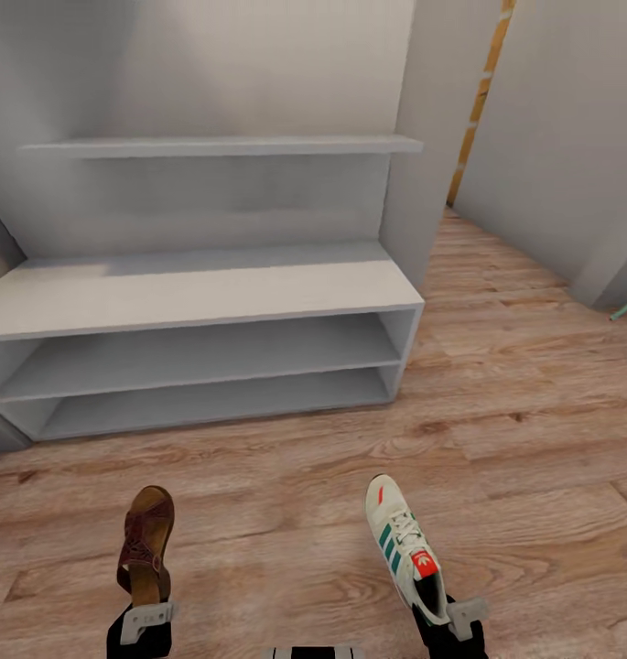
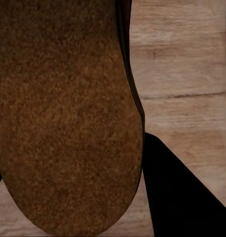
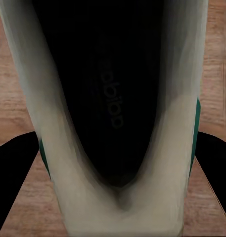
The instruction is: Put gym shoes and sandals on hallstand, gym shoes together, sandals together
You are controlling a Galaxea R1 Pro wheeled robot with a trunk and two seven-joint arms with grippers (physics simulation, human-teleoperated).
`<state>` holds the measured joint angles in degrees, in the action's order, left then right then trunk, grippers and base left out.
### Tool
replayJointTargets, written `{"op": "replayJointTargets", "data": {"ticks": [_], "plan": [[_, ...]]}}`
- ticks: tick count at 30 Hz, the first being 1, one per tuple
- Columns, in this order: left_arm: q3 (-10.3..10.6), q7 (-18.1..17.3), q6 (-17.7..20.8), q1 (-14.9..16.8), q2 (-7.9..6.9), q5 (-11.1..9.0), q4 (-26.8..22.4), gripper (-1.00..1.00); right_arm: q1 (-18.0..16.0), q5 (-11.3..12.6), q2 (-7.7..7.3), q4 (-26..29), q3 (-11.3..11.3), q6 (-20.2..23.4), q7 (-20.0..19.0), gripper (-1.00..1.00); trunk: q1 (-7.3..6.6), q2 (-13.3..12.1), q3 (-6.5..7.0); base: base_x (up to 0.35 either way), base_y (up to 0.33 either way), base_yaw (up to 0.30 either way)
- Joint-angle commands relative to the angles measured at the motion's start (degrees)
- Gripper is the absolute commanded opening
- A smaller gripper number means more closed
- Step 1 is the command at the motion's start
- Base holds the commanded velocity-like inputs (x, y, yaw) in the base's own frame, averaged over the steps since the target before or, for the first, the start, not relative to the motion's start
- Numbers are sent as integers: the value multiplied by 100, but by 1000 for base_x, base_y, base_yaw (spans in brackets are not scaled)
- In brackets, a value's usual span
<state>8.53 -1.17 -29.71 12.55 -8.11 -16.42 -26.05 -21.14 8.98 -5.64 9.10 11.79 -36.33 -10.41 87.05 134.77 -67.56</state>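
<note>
Sandal [image 1: 146, 543] sticks out forward from the left gripper [image 1: 146, 619], clamped at its heel end and held above the floor [image 1: 533, 439]. Sneaker [image 1: 405, 547] likewise juts forward from the right gripper [image 1: 446, 615], which grips its heel. Both point toward the rack [image 1: 194, 293] ahead, its bench top and two low shelves bare.

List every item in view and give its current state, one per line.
sandal: held up off the floor by the left claw.
gym shoe: held at its heel by the right claw, toe pointing toward the rack.
hallstand: bench top and both low shelves bare, no shoes on it.
corridor floor: wood planks, no shoes lying in sight.
</note>
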Motion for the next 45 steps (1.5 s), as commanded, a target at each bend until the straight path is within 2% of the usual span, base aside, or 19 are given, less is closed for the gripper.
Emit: {"op": "replayJointTargets", "data": {"ticks": [1, 12, 21, 33, 37, 38, 42, 45], "plan": [[34, -6, -17, 2, -6, -48, 3, -100, -4, 61, -4, -6, 25, -16, -40, -100, -1, 1, 3, 0, 19, -245], [34, 2, -12, 2, -6, -70, -6, -100, -4, 60, 10, -5, 25, -23, -40, -100, -1, 1, 88, 0, 4, -145], [26, 3, -9, 2, -6, -80, 1, -100, -4, 60, 3, 1, 25, -23, -40, -100, -1, 1, 164, 0, 0, -8], [-10, 65, 7, 2, -6, -76, -8, -100, -4, 60, 0, 11, 13, -23, -40, -100, -1, 1, 190, 0, 0, 61], [-12, 90, 60, 13, -11, -70, 1, -100, -4, 61, -16, 18, -159, -19, -5, -100, -1, 1, 211, 0, 0, 192], [-15, 97, 85, 57, -26, -76, -4, -100, -4, 61, -48, 31, -536, -17, 49, -100, -1, 1, 212, 0, 0, 44], [-123, 133, 103, 103, -19, -65, 20, -100, -4, 54, -112, 38, -881, -22, 71, -100, -1, 1, 214, 0, 0, 20], [-167, 147, 233, 167, -37, -64, -21, -100, -4, 54, -218, 39, -941, -23, 73, -100, -1, 1, 214, 0, 0, 2]]}}
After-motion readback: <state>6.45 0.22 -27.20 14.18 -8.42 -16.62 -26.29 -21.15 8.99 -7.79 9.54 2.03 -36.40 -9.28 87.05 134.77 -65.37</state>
